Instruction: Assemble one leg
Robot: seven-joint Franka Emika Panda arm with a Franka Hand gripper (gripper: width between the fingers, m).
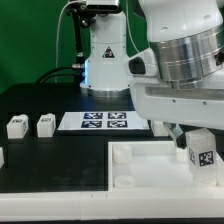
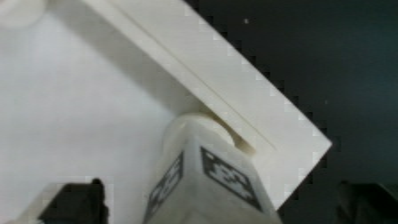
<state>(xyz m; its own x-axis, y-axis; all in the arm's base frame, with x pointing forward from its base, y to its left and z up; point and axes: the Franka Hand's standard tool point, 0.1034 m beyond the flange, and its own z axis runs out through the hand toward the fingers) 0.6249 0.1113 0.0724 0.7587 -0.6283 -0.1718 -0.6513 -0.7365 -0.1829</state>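
Observation:
My gripper [image 1: 199, 141] is open around a leg [image 1: 203, 154], a small white block with a black-and-white tag facing the camera. The leg stands upright at the near right corner of the large white panel [image 1: 140, 168] on the exterior view's right. In the wrist view the leg [image 2: 206, 165] sits between the two dark fingers [image 2: 73, 204], its end at the panel's [image 2: 89, 110] raised edge near a corner. I cannot tell whether the leg's end is seated in a socket. Two more legs [image 1: 17, 126] [image 1: 45, 124] stand on the black table at the exterior view's left.
The marker board [image 1: 105, 121] lies behind the panel, in front of the robot's white base [image 1: 103, 55]. Another white block [image 1: 2, 157] shows at the exterior view's left edge. The arm's bulk hangs over the right side of the panel.

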